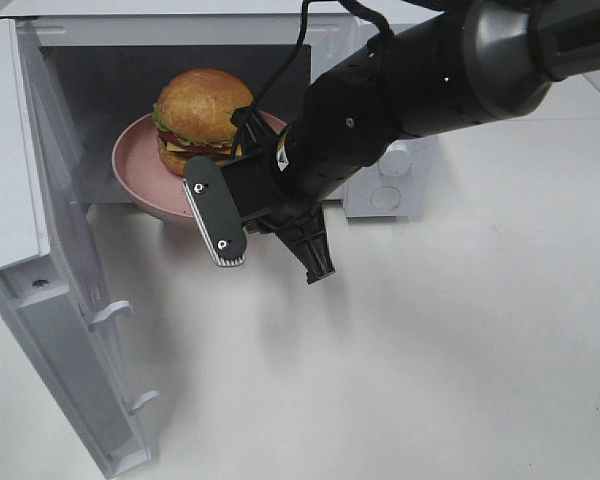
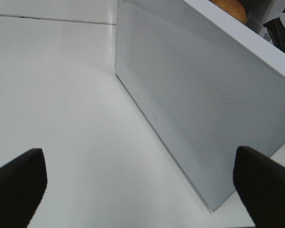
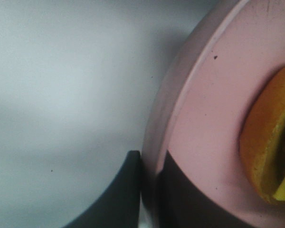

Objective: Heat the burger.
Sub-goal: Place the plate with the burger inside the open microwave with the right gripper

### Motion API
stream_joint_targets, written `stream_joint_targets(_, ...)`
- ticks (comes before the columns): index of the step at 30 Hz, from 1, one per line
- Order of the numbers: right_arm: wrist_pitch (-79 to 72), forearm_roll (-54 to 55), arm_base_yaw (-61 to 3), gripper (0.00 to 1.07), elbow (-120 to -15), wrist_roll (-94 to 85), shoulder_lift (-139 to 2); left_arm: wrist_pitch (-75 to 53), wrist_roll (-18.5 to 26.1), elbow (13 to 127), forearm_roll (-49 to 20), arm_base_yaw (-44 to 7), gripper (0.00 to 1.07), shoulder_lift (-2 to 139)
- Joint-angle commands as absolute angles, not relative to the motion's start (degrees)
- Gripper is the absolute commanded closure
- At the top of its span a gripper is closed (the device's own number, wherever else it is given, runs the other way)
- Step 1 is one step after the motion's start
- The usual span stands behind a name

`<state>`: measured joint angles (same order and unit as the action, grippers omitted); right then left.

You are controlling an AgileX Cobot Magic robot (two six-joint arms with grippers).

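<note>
Pink plate (image 1: 138,175) carries the burger (image 1: 197,110) in the mouth of the open microwave (image 1: 100,65). Its right rim is pinched in the clenched right gripper (image 3: 149,190), I judge so the food goes in untouched. Burger stands upright, stack axis vertical, bun crown up; being round, it faces no side. Left gripper (image 2: 137,159) hangs spread wide and empty beside the open door (image 2: 199,104).

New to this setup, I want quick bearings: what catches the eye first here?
A tall burger on a pink plate sits in the mouth of the open white microwave, its door swung wide on the left. The right gripper, on a black arm reaching in from the right, is shut on the plate's rim. The left gripper hangs open beside the door.
</note>
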<state>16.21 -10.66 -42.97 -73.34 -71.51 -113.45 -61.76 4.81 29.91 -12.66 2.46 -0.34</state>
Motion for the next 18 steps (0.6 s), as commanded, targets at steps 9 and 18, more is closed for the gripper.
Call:
stream_joint_targets(9,15.9,-15.0,-42.4,1.07,-80.9,-65.4,-117.4,-61.2,4.9,29.6,-12.7,2.6,0.07,-1.4)
stream_joint_targets(18,19.0,-15.6,-42.1,1.07,-85.6,-64.2,-120.5,-61.2,4.9,29.6,-12.7,2.6,0.07,-1.4)
